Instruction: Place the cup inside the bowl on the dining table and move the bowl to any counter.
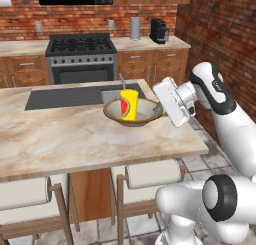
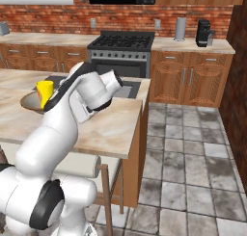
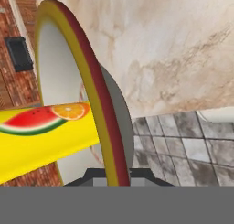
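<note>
Overlooking a marble dining table [image 1: 75, 139], brick-walled kitchen behind.

occlusion: arm hides right part of bowl [image 2: 30, 103] | cup [image 3: 41, 136] cut by hand view's left edge | pincer [image 1: 159, 108] fingertips hidden behind bowl rim
</note>
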Motion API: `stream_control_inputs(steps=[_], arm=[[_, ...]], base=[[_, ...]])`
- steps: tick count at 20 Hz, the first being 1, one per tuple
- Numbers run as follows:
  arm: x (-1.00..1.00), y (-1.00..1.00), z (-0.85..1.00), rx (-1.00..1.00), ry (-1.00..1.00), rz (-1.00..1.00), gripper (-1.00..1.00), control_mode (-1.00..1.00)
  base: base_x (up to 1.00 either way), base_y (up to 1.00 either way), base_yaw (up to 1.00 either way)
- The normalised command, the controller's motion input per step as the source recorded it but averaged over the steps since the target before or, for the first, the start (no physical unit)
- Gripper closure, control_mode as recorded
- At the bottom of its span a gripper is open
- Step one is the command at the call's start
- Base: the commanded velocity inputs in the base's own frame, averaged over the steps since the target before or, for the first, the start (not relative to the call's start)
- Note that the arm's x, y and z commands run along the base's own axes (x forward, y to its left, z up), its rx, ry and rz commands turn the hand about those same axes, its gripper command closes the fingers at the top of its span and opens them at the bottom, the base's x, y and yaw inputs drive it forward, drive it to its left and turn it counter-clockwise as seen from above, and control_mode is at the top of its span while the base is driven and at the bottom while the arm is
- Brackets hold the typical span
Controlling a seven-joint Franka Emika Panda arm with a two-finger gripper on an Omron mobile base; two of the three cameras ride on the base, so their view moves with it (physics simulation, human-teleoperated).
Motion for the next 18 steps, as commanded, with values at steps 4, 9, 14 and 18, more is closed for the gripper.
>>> stream_control_inputs(steps=[4, 9, 14, 18], arm=[[-0.38, 0.0, 0.12, 0.0, 0.05, 0.0, 1.0, -1.0], [-0.36, 0.0, 0.08, 0.01, 0.0, 0.0, 1.0, -1.0], [-0.34, 0.0, 0.01, 0.0, 0.0, 0.0, 1.0, -1.0], [-0.29, 0.0, 0.0, 0.0, 0.0, 0.0, 1.0, -1.0]], base=[[0.0, 0.0, 0.0], [0.0, 0.0, 0.0], [0.0, 0.0, 0.0], [0.0, 0.0, 0.0]])
